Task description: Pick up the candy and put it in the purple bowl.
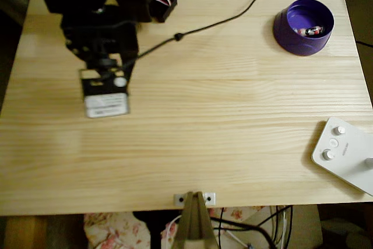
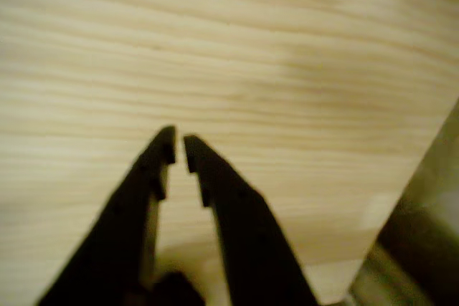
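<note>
The purple bowl (image 1: pixel 303 27) stands at the table's far right in the overhead view. Inside it lies the candy (image 1: pixel 309 30), a small pale sweet with red and dark marks. The black arm (image 1: pixel 105 56) hangs over the table's far left, a long way from the bowl. In the wrist view my gripper (image 2: pixel 179 150) points down at bare wood; its two black fingers (image 2: pixel 215 184) stand almost together with only a thin slit at the tips and nothing between them.
A white device with knobs (image 1: pixel 344 151) lies at the table's right front corner. A black cable (image 1: pixel 204 27) runs across the back of the wooden table (image 1: pixel 221 121) toward the arm. A metal clamp (image 1: pixel 195 199) sits at the front edge.
</note>
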You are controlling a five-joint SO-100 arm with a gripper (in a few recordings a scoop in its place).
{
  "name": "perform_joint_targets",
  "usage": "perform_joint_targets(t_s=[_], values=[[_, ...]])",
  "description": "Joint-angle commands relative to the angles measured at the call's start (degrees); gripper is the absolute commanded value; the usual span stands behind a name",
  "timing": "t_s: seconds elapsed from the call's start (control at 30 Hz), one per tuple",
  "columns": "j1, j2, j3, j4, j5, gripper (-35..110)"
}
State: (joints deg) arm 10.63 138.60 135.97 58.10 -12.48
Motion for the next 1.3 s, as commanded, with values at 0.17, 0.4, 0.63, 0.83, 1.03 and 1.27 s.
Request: perform_joint_targets(t_s=[0.17,0.4,0.63,0.83,1.03,1.27], values=[[4.5,8.8,5.4,-1.9,3.9,-1],[5.7,20.2,13.8,-0.4,7.8,-1],[5.8,30.6,21.7,1.4,9.2,-1],[4.9,36.9,26.2,3.3,11.6,-1],[4.7,43.5,30.0,7.1,14.0,-1],[2.5,47.2,31.6,10.8,15.2,-1]])
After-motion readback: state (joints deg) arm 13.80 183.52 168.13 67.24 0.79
